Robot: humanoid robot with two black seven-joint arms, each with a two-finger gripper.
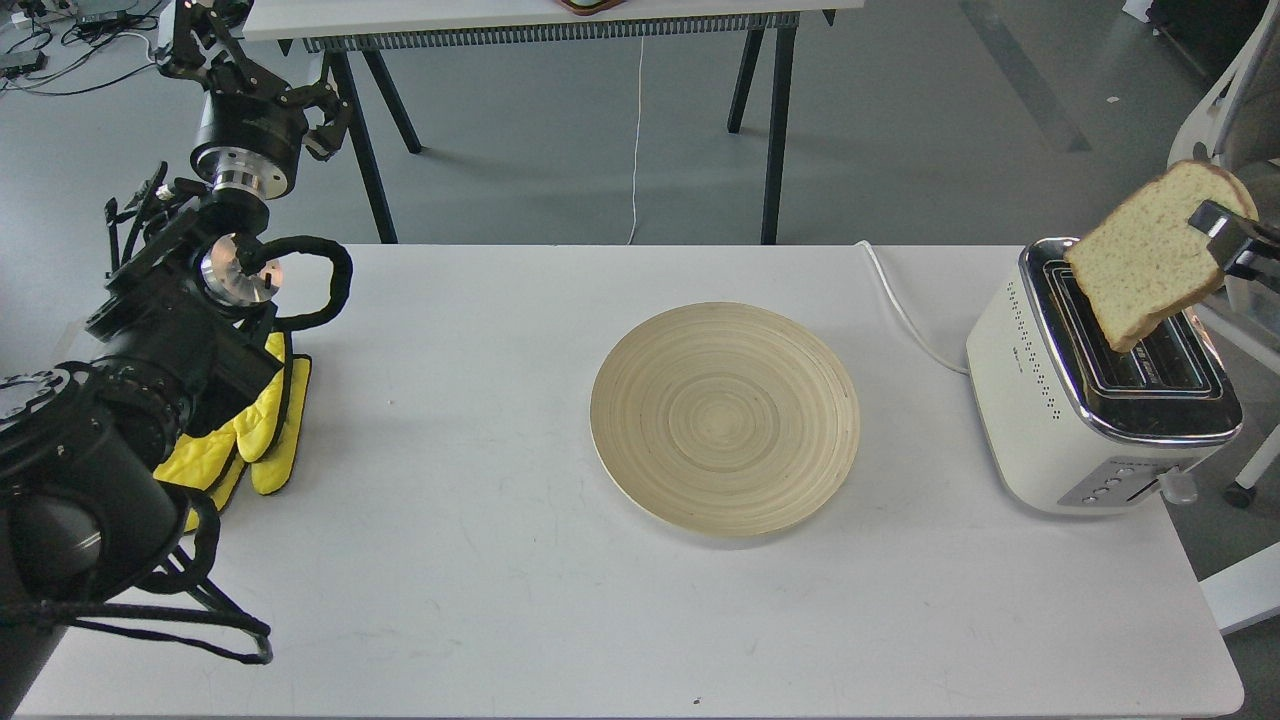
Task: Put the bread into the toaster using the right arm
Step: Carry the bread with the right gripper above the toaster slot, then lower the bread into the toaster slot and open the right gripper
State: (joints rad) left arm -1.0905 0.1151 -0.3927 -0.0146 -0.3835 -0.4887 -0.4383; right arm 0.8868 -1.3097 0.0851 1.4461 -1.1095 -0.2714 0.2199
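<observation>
The right hand (1228, 240) pinches the bread (1150, 255) by its upper edge, tilted over the toaster (1050, 400) slots so a corner enters first; left hand (300, 110), far from the toaster, cannot be read.

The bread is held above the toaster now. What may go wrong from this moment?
1. The bread hangs tilted, one corner low over the slots of the toaster. It may catch on the chrome edge instead of sliding in.
2. The right claw grips only the slice's upper right edge, so the soft bread might tear or slip.
3. The toaster stands close to the right edge of the table; a push could shift it.
</observation>
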